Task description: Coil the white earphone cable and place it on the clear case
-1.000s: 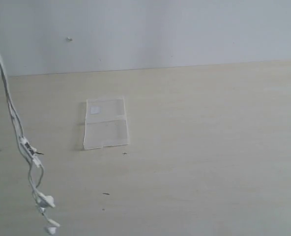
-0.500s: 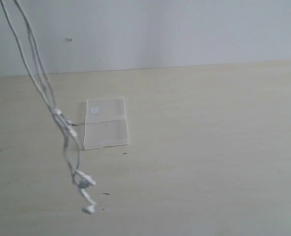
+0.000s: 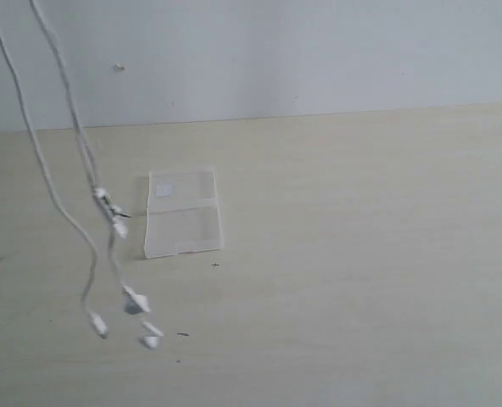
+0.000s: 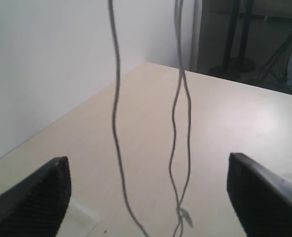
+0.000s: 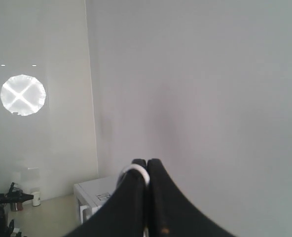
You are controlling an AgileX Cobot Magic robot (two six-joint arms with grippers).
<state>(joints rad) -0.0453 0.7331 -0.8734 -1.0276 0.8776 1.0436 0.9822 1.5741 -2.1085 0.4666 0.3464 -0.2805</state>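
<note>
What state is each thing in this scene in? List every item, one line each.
white earphone cable: uncoiled, hanging in loose strands, earbuds dangling low beside the case.
clear case: lying flat on the table, nothing on it.
left claw: open, gripping nothing; strands hang in front of it.
right claw: shut on the cable.

Pale table [image 3: 361, 280], plain white wall [image 3: 319, 51].
The wall stands at the table's 12 o'clock; a small speck [image 3: 119, 67] marks it toward 11 o'clock.
</note>
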